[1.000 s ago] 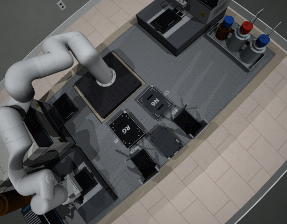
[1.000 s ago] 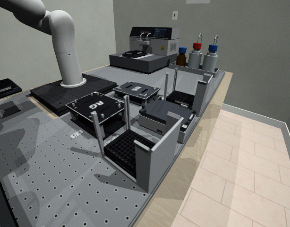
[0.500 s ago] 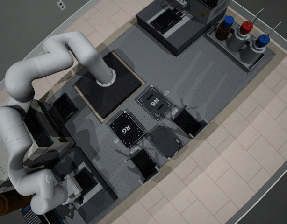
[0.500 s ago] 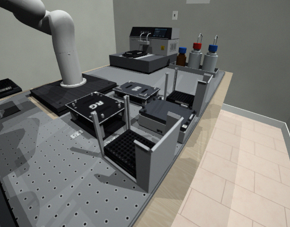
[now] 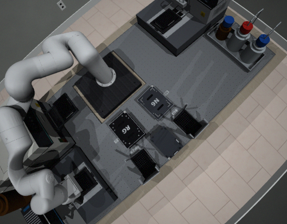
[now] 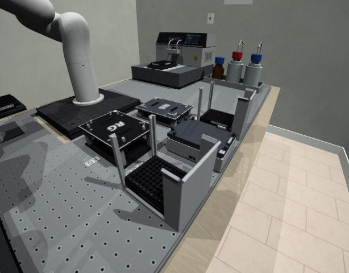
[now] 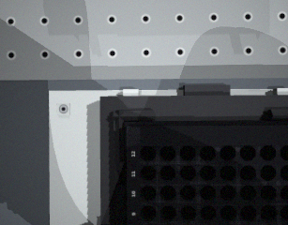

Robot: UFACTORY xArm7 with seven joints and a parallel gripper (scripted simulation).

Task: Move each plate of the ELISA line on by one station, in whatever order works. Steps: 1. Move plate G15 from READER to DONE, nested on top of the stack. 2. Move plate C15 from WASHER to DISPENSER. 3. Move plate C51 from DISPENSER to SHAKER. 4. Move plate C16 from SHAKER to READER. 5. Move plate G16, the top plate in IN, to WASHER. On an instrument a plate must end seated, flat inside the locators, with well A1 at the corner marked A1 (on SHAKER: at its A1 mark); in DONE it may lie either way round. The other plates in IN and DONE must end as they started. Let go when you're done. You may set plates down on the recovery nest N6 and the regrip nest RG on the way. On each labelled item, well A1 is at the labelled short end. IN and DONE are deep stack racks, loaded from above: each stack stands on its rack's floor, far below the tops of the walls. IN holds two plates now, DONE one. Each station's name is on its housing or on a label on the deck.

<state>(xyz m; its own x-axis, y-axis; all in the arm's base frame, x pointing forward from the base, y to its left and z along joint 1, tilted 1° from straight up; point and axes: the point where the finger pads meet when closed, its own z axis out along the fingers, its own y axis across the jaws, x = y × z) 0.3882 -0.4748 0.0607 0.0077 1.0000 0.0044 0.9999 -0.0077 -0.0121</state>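
Note:
My gripper (image 5: pixel 75 186) is down at the instrument in the lower left of the top view, shut on a black well plate (image 5: pixel 85 179) (image 7: pixel 204 178) that sits on the instrument's white nest (image 7: pixel 68 155). The fingers do not show in the wrist view, and I cannot read the plate's label. Another black plate (image 5: pixel 63 106) lies in the instrument at the left. A third plate (image 5: pixel 166 21) (image 6: pixel 162 63) lies on the instrument at the back. The grey shaker platform (image 5: pixel 164 141) (image 6: pixel 195 132) holds no plate. Two deep racks (image 5: pixel 203 125) (image 6: pixel 192 187) each hold black plates (image 5: pixel 187 122) (image 5: pixel 144 164) (image 6: pixel 145 179) (image 6: pixel 217 117).
The nests N6 (image 5: pixel 154 102) (image 6: pixel 164 107) and RG (image 5: pixel 126 130) (image 6: pixel 116 126) stand bare mid-deck. The arm base (image 5: pixel 104 79) sits on a black plinth. Capped bottles (image 5: pixel 245 38) (image 6: pixel 236 69) stand at the back right. A brown bottle (image 5: pixel 8 202) stands by my wrist.

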